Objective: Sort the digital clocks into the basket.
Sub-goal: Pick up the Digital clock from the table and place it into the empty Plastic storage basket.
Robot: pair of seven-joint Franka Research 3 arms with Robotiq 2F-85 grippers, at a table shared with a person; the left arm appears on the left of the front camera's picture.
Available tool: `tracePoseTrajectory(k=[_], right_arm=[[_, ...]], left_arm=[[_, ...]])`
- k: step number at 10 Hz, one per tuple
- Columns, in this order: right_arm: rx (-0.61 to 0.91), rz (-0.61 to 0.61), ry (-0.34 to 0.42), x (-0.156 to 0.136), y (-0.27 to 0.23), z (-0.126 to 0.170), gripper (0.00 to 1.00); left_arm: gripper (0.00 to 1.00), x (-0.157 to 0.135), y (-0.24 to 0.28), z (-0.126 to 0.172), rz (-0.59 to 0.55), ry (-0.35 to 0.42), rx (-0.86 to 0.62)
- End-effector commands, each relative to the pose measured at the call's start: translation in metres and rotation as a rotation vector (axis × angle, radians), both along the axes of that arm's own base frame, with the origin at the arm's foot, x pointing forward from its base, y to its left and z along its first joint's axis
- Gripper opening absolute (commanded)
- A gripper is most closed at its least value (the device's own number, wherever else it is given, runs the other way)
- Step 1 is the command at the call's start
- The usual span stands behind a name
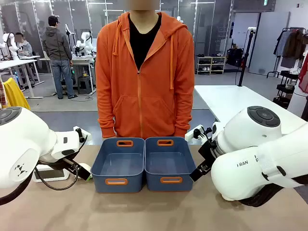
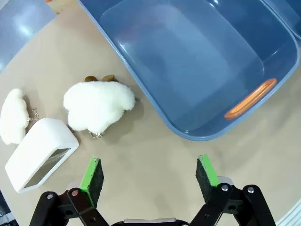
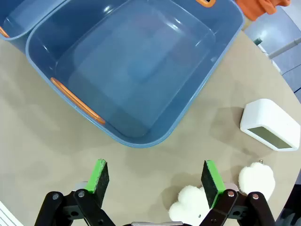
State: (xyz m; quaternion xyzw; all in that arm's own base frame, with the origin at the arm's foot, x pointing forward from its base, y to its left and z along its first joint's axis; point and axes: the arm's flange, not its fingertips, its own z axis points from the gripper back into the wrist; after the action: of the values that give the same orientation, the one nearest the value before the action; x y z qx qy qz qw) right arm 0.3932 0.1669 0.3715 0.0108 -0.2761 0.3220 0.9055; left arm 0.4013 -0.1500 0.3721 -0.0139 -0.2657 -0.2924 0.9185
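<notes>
Front view has two blue rectangular plastic baskets with orange-rimmed handle slots standing side by side on the tan desk [image 1: 154, 207]. The left basket [image 1: 120, 164] and the right basket [image 1: 169, 162] both show bare blue floors. A person in an orange hoodie [image 1: 144, 82] stands just behind them. In the left wrist view, the left gripper [image 2: 149, 165] hangs over bare desk, released, its jaws spread wide with nothing between the green pads. A white rounded-rectangular plastic digital clock [image 2: 40, 153] with a grey-green screen lies on the desk outside the basket, beside one finger. A cream fluffy cloud-shaped plush toy [image 2: 99, 106] sits between it and the basket wall, and a second cream plush [image 2: 13, 115] lies just beside the clock. In the right wrist view, the right gripper [image 3: 155, 170] is likewise released and holds nothing. The second white digital clock [image 3: 270, 125] rests on the desk, apart from the basket, with two more cream plush toys [image 3: 256, 179] near one finger.
</notes>
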Motion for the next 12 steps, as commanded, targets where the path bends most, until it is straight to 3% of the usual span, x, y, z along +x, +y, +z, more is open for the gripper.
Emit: tracePoseTrajectory(k=[1,9,10,12], right_arm=[[0.000,0.000,0.000,0.000,0.000,0.000,1.00],[-0.001,0.001,0.000,0.000,0.000,0.000,1.00],[0.045,0.038,-0.011,0.004,-0.020,0.047,1.00],[0.066,0.101,0.028,0.008,-0.074,0.093,1.00]], left_arm=[[1.00,0.000,0.000,0.000,0.000,0.000,0.000],[1.00,0.000,0.000,0.000,-0.001,0.000,0.000],[1.00,0.010,-0.009,0.043,-0.060,-0.024,-0.004],[1.00,0.004,0.027,0.098,-0.132,0.006,0.019]])
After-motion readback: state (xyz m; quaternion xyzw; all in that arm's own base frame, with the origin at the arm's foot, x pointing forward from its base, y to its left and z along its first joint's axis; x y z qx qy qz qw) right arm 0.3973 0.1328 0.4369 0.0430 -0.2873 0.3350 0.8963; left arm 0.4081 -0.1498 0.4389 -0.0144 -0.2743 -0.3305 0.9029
